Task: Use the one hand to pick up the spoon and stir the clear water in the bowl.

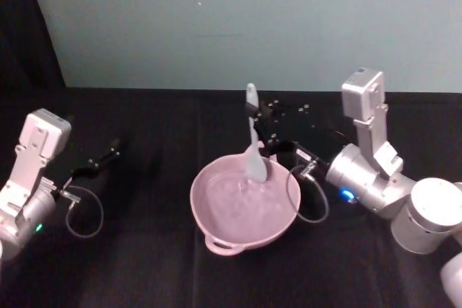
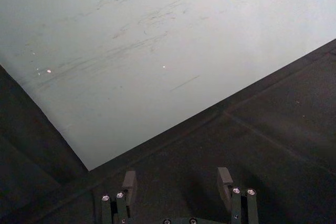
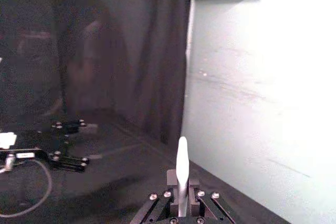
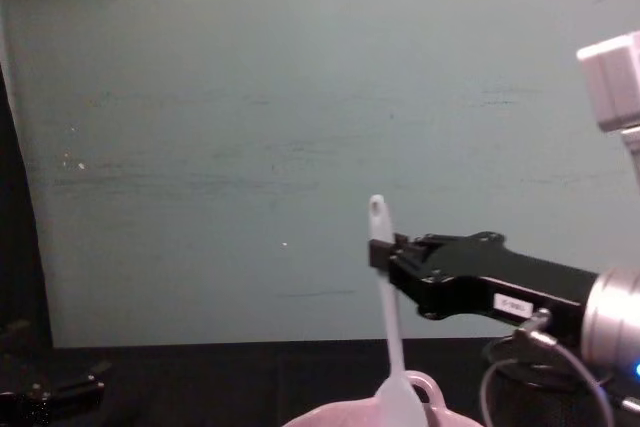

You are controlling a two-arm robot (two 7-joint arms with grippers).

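Chest view: bowl cut off at btm edge, spoon blade end too; right gripper label unreadable.

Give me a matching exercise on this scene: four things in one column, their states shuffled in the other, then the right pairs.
Things:
1. spoon
2. bowl
3. left tool
4. right tool

States:
A. open, off to the left, holding nothing
B. pink, loop handle on its rim
C. shut on the spoon's handle
D. upright, blade down in the bowl

Pairs: 1-D, 2-B, 3-A, 4-C
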